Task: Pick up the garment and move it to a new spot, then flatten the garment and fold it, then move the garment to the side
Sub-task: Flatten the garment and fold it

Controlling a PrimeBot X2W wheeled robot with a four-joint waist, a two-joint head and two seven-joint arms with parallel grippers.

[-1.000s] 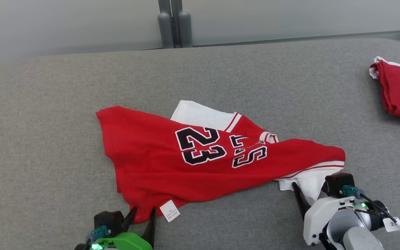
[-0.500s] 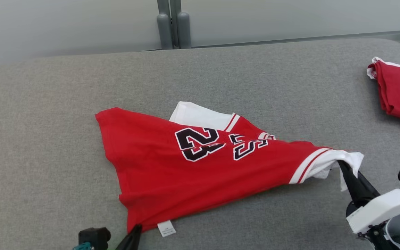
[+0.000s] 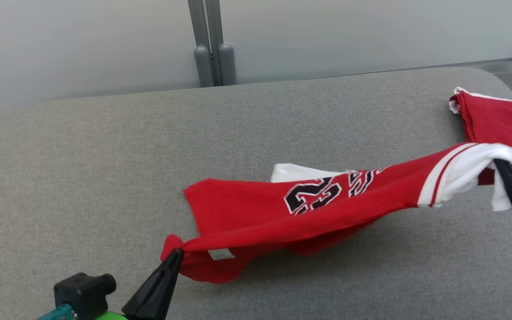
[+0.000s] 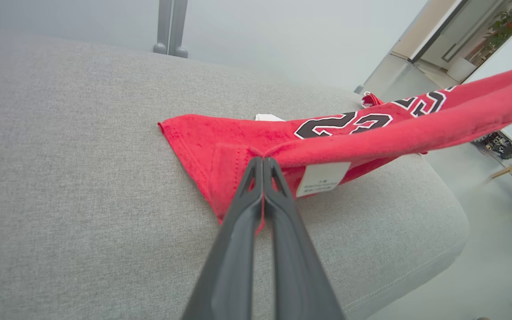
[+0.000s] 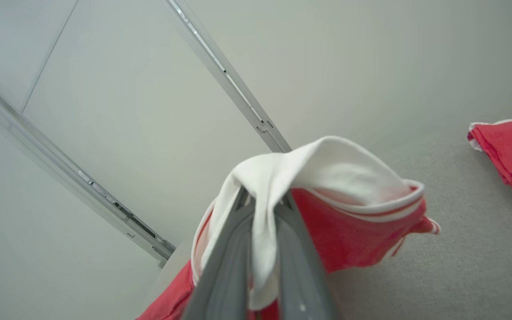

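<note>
While my left fingers (image 4: pixel 262 162) pinch the hem and my right fingers (image 3: pixel 505 171) clamp the white sleeve, the garment (image 3: pixel 309 213) hangs between them, partly resting on the surface (image 3: pixel 105 155). I should raise both ends evenly and taut before carrying it.

The grey couch top (image 3: pixel 82 146) has lots of bare room on the left and at the back, but the stretched red shirt (image 3: pixel 260 218) crosses the middle and another red cloth (image 3: pixel 496 120) sits at the far right.
</note>
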